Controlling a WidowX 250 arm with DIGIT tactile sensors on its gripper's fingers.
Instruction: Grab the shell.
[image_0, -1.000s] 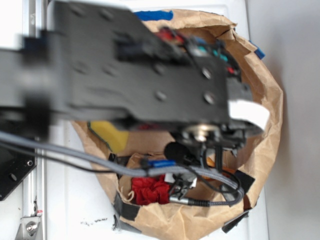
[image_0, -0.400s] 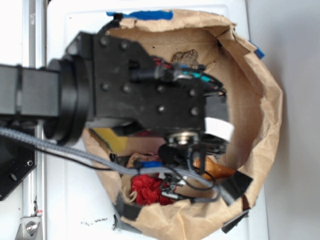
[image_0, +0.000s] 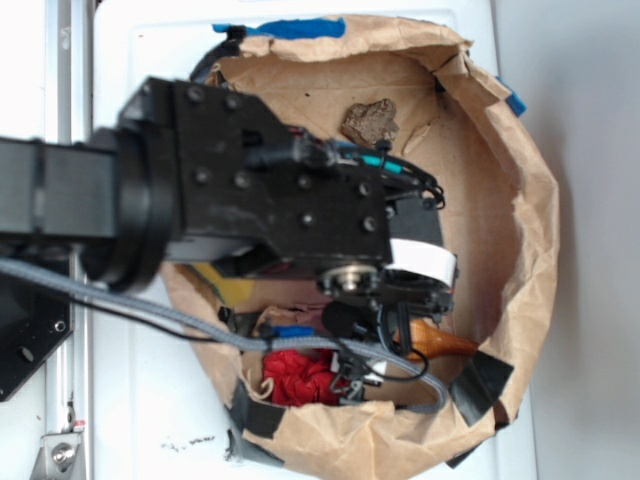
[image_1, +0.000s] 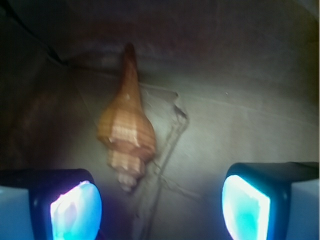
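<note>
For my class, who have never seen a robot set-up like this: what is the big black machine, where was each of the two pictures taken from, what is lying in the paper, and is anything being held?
The black machine is a robot arm, seen from above in the exterior view. Its end effector, the grasping part, reaches into a crumpled brown paper bag shaped like a bowl. The wrist view comes from a camera on the arm, looking down between the two glowing blue fingertips.

In the bag lie a glossy orange-brown spiral shell with a pointed tail, a rough grey-brown rock, a red ruffled cloth and something yellow, mostly hidden.

Nothing is held: the fingers stand apart and the shell lies on the paper, closer to the left fingertip.
</note>
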